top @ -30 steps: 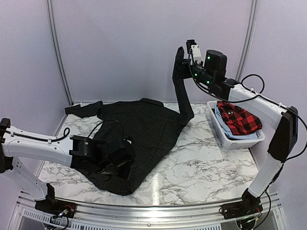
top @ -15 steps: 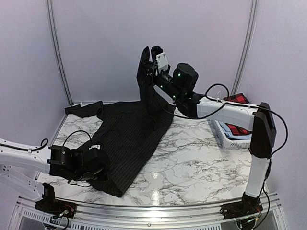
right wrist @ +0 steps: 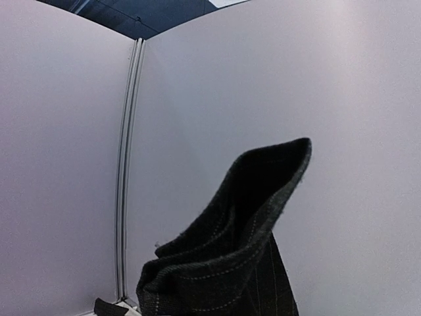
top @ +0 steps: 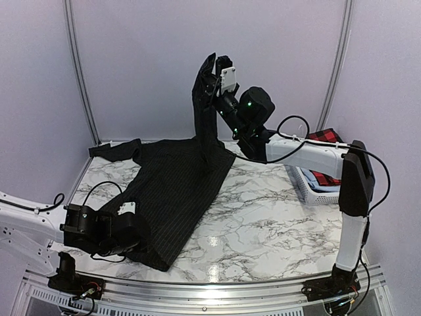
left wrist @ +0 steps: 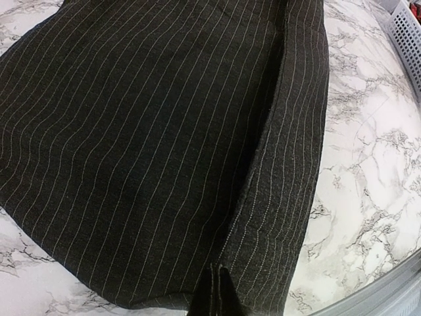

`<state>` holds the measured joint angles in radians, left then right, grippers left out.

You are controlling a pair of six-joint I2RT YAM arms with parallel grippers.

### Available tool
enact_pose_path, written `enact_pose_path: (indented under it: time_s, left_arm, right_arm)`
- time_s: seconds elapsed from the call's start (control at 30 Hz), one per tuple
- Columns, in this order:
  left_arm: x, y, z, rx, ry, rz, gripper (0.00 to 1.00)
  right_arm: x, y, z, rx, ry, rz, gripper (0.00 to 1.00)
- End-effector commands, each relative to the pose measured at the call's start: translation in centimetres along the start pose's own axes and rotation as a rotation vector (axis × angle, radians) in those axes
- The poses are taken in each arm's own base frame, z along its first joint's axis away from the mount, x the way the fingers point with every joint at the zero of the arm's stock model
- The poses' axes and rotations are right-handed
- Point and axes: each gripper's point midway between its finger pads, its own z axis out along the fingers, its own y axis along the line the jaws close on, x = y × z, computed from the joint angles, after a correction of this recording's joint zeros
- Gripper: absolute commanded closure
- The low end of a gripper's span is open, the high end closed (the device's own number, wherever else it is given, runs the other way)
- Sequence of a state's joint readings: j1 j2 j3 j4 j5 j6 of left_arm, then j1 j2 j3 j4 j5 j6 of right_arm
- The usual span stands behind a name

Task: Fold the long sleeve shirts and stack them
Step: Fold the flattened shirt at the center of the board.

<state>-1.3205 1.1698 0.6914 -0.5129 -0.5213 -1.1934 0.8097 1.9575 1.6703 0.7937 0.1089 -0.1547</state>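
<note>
The black pinstriped shirt (top: pixel 174 187) lies spread on the marble table, from the back left to the near left. My right gripper (top: pixel 212 78) is shut on the end of one sleeve (top: pixel 209 125) and holds it high above the back of the table. In the right wrist view the bunched cuff (right wrist: pixel 243 250) hides my fingers. My left gripper (top: pixel 137 236) is low at the near left, shut on a fold at the shirt's hem (left wrist: pixel 218 289). The red-and-black checked shirt (top: pixel 327 136) lies in the basket at the right, partly behind my right arm.
The white lattice basket (top: pixel 308 189) stands at the table's right edge with pale blue cloth under the checked shirt. Its corner shows in the left wrist view (left wrist: pixel 408 26). Bare marble (top: pixel 276 224) lies between shirt and basket. The other sleeve (top: pixel 112 150) trails to the back left.
My right arm has swung left from above the basket, carrying the sleeve over the shirt's back edge. My left gripper has drawn the hem toward the near left, narrowing the spread cloth.
</note>
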Motion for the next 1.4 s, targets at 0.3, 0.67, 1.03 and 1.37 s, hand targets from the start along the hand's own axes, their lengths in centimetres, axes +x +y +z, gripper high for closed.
enact_pose_path:
  time_s: [0.3, 0.67, 1.03, 1.37]
  left_arm:
    - [3.5, 2.2, 0.7, -0.155, 0.075, 0.008, 1.0]
    - [4.0, 2.5, 1.0, -0.182, 0.069, 0.016, 1.0]
    - [4.2, 2.6, 1.3, -0.202, 0.077, 0.04, 0.74]
    - [-0.5, 0.6, -0.5, -0.097, 0.018, 0.035, 0.49]
  right_arm:
    - [-2.1, -0.6, 0.1, 0.045, -0.065, 0.004, 1.0]
    - [0.0, 0.0, 0.4, 0.025, -0.017, 0.017, 1.0]
    - [5.7, 0.6, -1.7, 0.034, 0.155, 0.05, 1.0]
    - [11.5, 1.0, -7.8, 0.154, 0.489, 0.115, 1.0]
